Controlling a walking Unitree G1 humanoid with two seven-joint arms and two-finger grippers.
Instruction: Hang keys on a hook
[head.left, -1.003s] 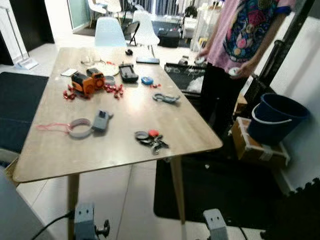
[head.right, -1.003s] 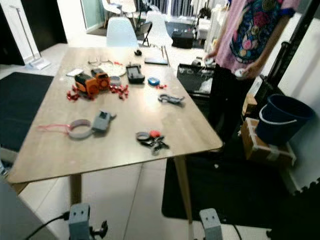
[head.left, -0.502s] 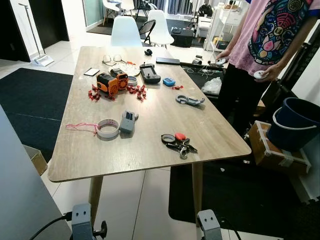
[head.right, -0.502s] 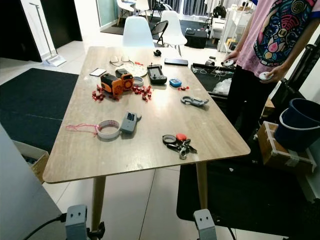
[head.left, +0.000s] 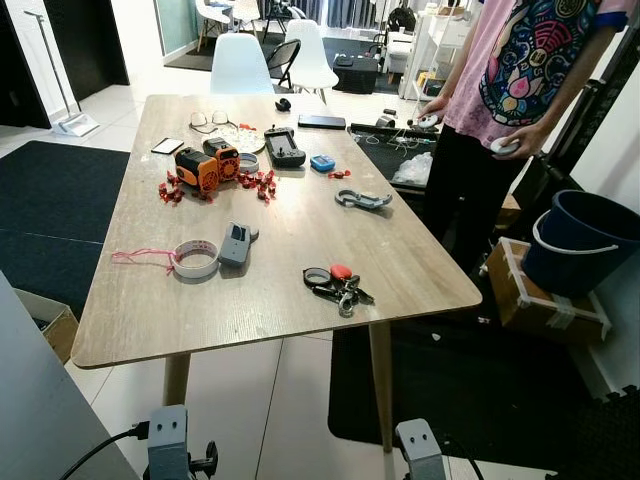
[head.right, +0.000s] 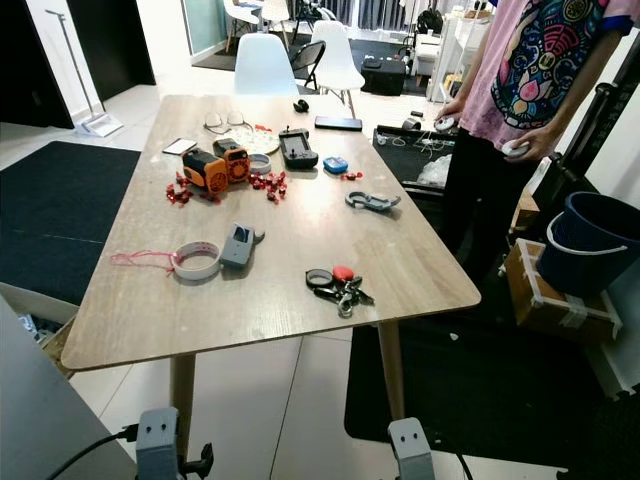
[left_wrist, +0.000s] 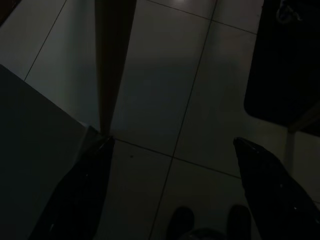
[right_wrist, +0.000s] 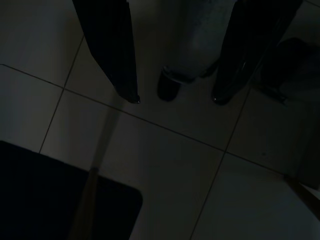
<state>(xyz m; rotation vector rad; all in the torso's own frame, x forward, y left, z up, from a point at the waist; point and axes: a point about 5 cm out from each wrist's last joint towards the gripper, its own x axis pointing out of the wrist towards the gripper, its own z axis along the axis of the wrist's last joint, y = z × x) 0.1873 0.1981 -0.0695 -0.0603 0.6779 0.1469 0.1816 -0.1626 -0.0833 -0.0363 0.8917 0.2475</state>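
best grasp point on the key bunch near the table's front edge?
Probably the ring end of the keys, pinched from above. The bunch lies flat on the table, splayed, with a red tag and a round ring toward the robot's left, so a side approach has little to catch. It sits closer to the right arm; both grippers hang open below the table.

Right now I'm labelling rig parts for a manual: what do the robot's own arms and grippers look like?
At the bottom of the head views, two grey boxy arm ends show; the left one carries a black cable and a black knob. In the dim wrist views, the left gripper and right gripper each have two long, black, tapering fingers.
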